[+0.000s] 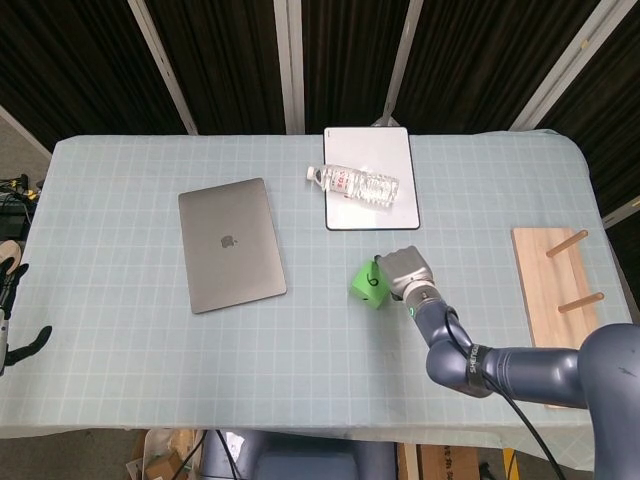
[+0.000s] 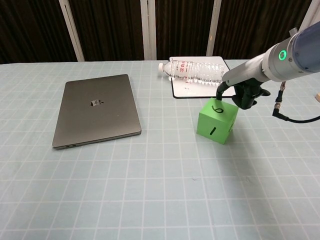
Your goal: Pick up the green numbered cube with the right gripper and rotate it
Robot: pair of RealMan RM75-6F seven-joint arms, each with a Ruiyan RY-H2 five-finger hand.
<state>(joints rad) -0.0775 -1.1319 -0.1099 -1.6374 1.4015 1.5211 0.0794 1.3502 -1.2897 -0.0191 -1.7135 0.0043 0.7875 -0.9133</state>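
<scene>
The right hand (image 2: 243, 93) is positioned at the far right edge of the green numbered cube (image 2: 216, 119), near the centre-right of the table (image 1: 120, 330). In the chest view its dark fingers (image 2: 220, 90) curl down against the cube's upper far corner. Contact is evident, but whether the fingers clamp the cube or only press on it cannot be determined. The cube sits tilted, with one face marked "6" facing up and away and a face marked "1" facing the camera. In the head view the right hand (image 1: 402, 273) covers the cube's (image 1: 367, 284) right side.

The left hand (image 1: 14, 310) appears only at the far left edge of the head view, off the table; its fingers are spread open.

Other items:
- A closed grey laptop (image 1: 230, 243) lies flat on the left half of the table.
- A white board (image 1: 368, 176) lies at the far centre. A clear plastic water bottle (image 1: 353, 185) rests on its side on the board, cap end pointing left.
- A wooden rack (image 1: 558, 288) with two pegs (image 1: 565, 243) lies at the right edge.

No container with visible contents other than the bottle is present; the bottle's fill level cannot be determined.
</scene>
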